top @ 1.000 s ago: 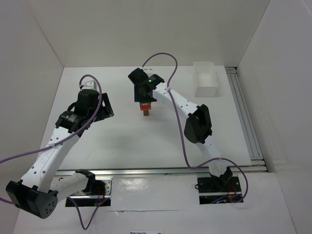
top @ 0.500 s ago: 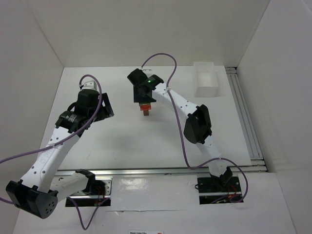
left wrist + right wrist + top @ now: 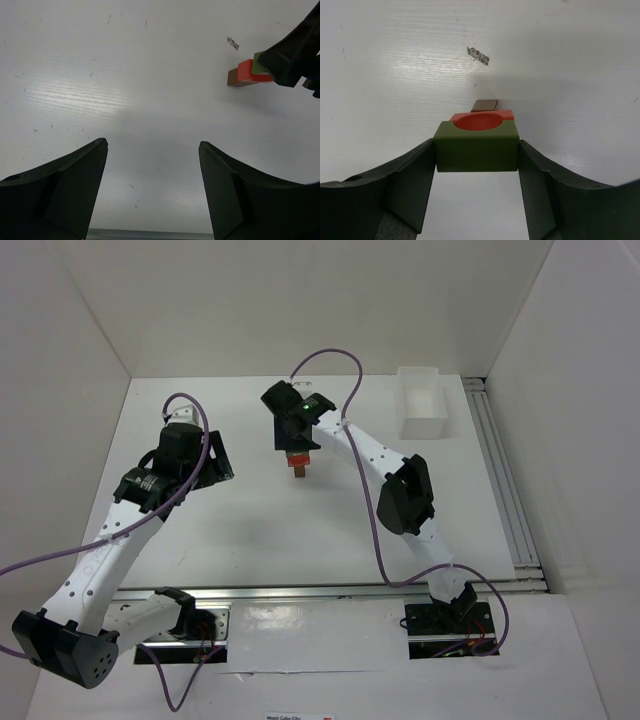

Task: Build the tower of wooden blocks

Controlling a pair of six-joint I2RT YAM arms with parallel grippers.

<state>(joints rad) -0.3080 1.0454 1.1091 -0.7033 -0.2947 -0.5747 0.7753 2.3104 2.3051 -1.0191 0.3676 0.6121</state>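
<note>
The tower [image 3: 298, 465] stands mid-table: a brown block [image 3: 484, 105] at the bottom, a red block [image 3: 480, 120] on it, and a green block [image 3: 476, 147] on top, with red showing in a rounded notch. My right gripper [image 3: 476, 142] is shut on the green block, one finger pressed on each side. From above, that gripper [image 3: 297, 448] covers the stack's top. My left gripper [image 3: 152, 144] is open over bare table with nothing between its jaws, left of the tower. In its view the brown [image 3: 235, 79], red [image 3: 246, 70] and green [image 3: 257, 59] blocks show at the upper right.
A white rectangular bin [image 3: 424, 405] stands at the back right. A metal rail [image 3: 505, 480] runs along the table's right edge. A small grey scuff mark [image 3: 478, 55] lies on the table just beyond the tower. White walls close in the left, back and right.
</note>
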